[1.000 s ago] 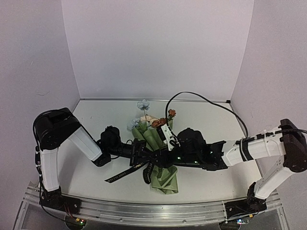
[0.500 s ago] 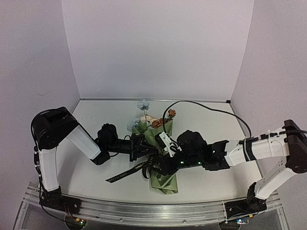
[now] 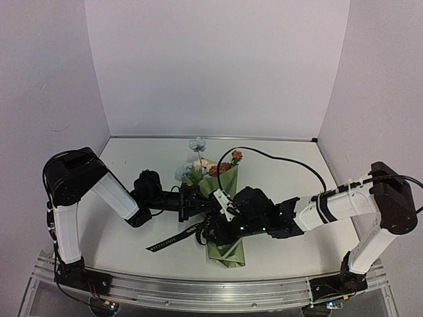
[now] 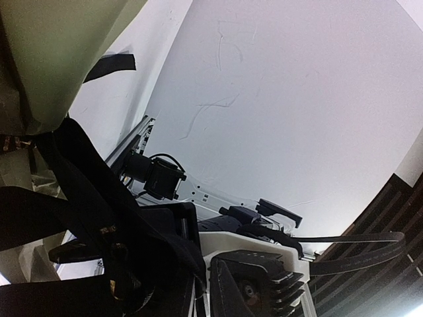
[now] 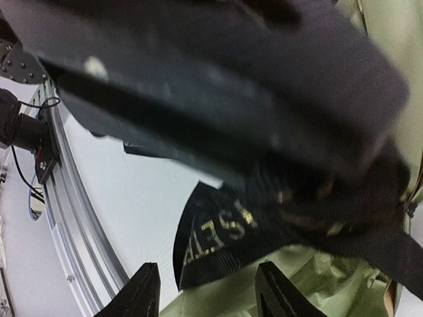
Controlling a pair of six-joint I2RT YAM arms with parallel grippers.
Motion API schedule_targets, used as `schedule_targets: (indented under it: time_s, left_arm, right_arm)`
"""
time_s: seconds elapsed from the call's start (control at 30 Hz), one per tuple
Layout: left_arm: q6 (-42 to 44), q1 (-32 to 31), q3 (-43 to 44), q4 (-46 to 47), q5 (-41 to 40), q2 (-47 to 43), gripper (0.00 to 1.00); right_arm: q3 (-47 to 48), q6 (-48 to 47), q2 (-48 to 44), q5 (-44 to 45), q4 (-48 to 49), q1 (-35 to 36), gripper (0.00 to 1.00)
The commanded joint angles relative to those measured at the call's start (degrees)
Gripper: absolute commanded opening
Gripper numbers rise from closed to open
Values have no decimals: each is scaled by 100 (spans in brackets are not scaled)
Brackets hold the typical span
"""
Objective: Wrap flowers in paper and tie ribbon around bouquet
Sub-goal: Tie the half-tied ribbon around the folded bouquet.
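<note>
The bouquet (image 3: 225, 246) lies mid-table, an olive-green paper (image 5: 310, 290) cone with the flowers (image 3: 197, 144) sticking out of its far, wide end. The black ribbon (image 3: 173, 238) with pale lettering trails to the near left from the cone's middle, where it bunches up. My left gripper (image 3: 196, 206) sits at the cone's left side, shut on the ribbon; in the left wrist view ribbon strands (image 4: 86, 198) run close past the camera. My right gripper (image 3: 215, 228) reaches in from the right. Its jaws (image 5: 209, 292) are open, and a lettered ribbon loop (image 5: 221, 234) hangs just beyond the fingertips.
An aluminium rail (image 3: 198, 294) runs along the table's near edge. A black cable (image 3: 277, 156) arcs over the table from the right arm. White walls close off the back and both sides. The right arm's body fills the lower part of the left wrist view.
The right arm has slid left and nearer, bringing its gripper down to the ribbon bunch. The left gripper pulled back slightly to the upper left, then held still.
</note>
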Motion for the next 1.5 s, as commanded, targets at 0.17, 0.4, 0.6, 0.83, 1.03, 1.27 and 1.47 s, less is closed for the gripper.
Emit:
schedule_targets:
  time_s: [0.17,0.4,0.6,0.83,1.03,1.27,1.47]
  left_arm:
    - [-165,-2,142,630,44,-56,11]
    - [-212,1,91,749,28,11,10]
    - [-191,3,35,778,38,9,10]
    - [258,160,-129,445,123,-103,9]
    - [667,320,-314,241,215,22,7]
    - [1513,492,-300,-632,328,-150,4]
    - [3472,595,40,-3411,339,-682,1]
  right_arm:
    - [377,158,241,197,368,33,45]
    - [334,205,219,188,166,29,29]
    - [410,198,134,245,-138,30,1]
    - [283,171,-243,411,-589,28,0]
    - [415,-9,-587,645,-1471,28,0]
    - [661,-257,-669,946,-2524,27,0]
    - [878,-516,-690,1291,-3363,-82,0]
